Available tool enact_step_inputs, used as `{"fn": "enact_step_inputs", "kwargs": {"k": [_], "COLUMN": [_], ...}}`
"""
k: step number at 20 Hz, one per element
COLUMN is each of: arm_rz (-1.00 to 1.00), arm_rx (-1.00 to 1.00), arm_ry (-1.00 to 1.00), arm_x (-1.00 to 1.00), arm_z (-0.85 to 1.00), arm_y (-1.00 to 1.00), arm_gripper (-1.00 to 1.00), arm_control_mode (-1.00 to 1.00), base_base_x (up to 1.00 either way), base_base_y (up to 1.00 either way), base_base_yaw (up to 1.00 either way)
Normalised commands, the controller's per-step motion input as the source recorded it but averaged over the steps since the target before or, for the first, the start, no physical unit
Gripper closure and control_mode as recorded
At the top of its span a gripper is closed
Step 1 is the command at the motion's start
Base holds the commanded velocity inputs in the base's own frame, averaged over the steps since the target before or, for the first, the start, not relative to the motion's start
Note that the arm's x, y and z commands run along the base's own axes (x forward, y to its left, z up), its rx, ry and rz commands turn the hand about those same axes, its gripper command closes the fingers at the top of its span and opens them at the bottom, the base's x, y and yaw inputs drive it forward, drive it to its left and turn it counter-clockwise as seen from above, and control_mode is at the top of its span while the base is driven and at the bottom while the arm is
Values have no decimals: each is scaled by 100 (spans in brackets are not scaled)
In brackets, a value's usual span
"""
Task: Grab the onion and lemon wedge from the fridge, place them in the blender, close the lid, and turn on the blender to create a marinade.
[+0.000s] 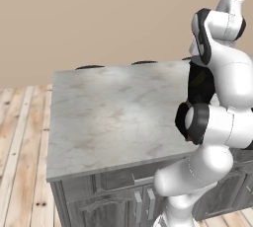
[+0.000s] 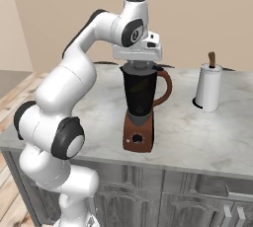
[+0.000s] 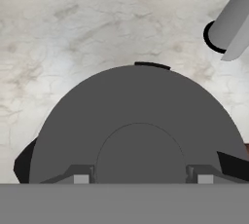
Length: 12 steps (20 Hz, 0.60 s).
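the gripper [image 2: 142,64] sits directly on top of the blender [image 2: 142,103], pointing straight down, its jaws spread wide across the lid [image 3: 138,130], which covers the jug mouth. whether the fingertips [image 3: 81,178] actually press the lid's edge is hard to tell from the hand view. the blender stands upright on the marble counter [image 2: 197,132], near its front edge, left of the paper towel roll [image 2: 208,87]. it is a black tapered jug with a curved reddish-brown handle and a reddish-brown base with a dark knob; the lid is a flat dark-grey disc.
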Motion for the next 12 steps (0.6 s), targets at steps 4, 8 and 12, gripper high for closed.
{"fn": "enact_step_inputs", "kwargs": {"k": [4,8,12], "arm_rz": [12,12,1], "arm_rx": [-1,-5,-3], "arm_ry": [-4,-1,2], "arm_x": [-1,0,0], "arm_z": [-21,-8,-1], "arm_y": [2,0,5], "arm_gripper": [100,100,100], "arm_control_mode": [-100,-100,-100], "base_base_x": [0,0,0], "base_base_y": [0,0,0], "base_base_yaw": [0,0,0]}}
